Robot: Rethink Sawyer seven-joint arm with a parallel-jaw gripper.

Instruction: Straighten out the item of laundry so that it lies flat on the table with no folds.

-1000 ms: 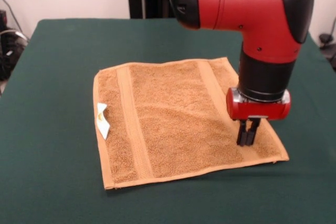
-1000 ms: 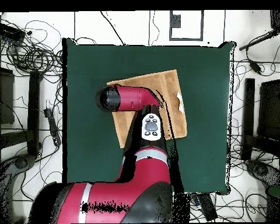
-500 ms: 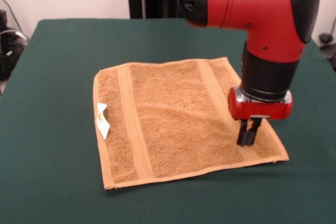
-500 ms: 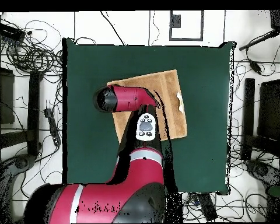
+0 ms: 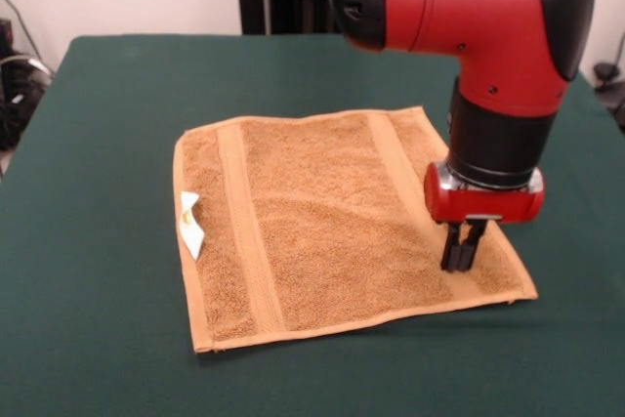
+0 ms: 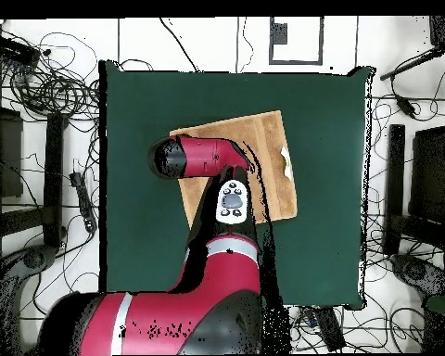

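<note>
The item of laundry (image 5: 322,222), an orange-yellow towel, lies spread flat on the dark green table (image 5: 98,144), with a white tag (image 5: 191,225) on its left edge. My gripper (image 5: 462,263) points straight down over the towel's front right corner. Its fingers are shut together and their tips rest on or just above the cloth. Seen from overhead, the red arm (image 6: 203,158) covers the gripper and one side of the towel (image 6: 268,148). The rest of the towel shows flat on the table (image 6: 328,185).
Cables, stands and dark equipment (image 6: 41,93) surround the table on the floor. Green tabletop shows on every side of the towel, with the widest strips at the left and right in the front view.
The arm shifted a little to the right over the towel's corner a second ago and has held still since. The towel has not moved.
</note>
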